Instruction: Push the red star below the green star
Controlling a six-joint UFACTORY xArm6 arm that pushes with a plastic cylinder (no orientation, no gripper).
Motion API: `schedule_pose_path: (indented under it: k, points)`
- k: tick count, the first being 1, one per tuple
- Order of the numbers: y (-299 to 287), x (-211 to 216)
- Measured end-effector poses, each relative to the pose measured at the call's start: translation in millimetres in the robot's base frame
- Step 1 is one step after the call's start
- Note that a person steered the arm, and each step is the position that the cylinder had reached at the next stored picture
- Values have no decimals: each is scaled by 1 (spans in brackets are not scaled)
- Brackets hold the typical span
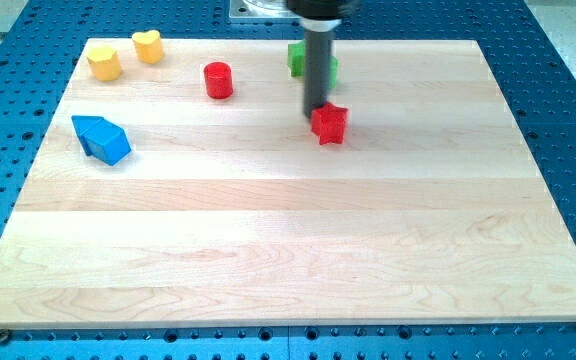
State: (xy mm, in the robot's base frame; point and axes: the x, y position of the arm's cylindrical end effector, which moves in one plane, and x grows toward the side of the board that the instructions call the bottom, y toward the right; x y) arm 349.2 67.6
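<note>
The red star (330,124) lies on the wooden board (288,240) right of the upper middle. The green star (296,60) is directly above it near the board's top edge, largely hidden behind the dark rod. My tip (315,110) stands at the red star's upper left edge, touching or almost touching it, between the two stars.
A red cylinder (218,80) stands left of the rod. A yellow hexagonal block (105,62) and a yellow heart (148,46) are at the top left. Two blue blocks (101,137) lie together at the left. A blue perforated table surrounds the board.
</note>
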Motion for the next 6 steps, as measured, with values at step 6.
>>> schedule_pose_path:
  k: [6]
  points:
    - [-26, 70]
